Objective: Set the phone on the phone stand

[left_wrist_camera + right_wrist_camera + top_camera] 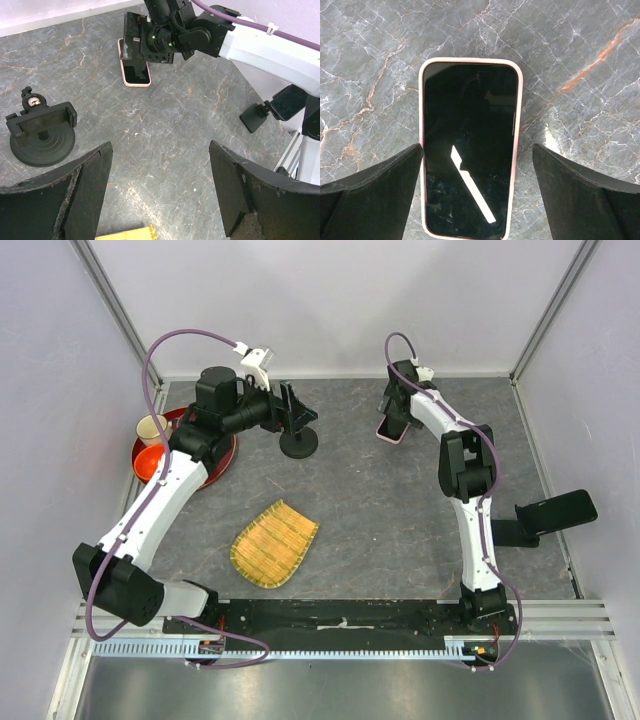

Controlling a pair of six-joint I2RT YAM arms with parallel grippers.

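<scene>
The phone lies flat and screen up on the grey bench, in the upper middle of the top view, not far from the back wall. The right gripper hangs directly over it, jaws spread wide. In the right wrist view one finger sits on either side of the phone's long edges, over its lower half. The jaws have not closed on the pink rim, and I cannot tell whether the fingertips are down at bench level.

The phone stand is upright on its round base to the left of the phone and apart from it. Its clamp is empty. The left gripper is high above the bench, also wide open and holding nothing. In the left wrist view the stand sits at the middle left, just beyond the left finger.

By my reading the task has barely begun: the approach is lined up, but no grasp has been made. Closing on the phone, lifting it, carrying it left and seating it in the clamp all remain.

Farther out are a yellow woven mat at lower centre, a red tray holding a cup and an orange bowl at the left, and a folding black stand carrying a dark phone at the right edge.
</scene>
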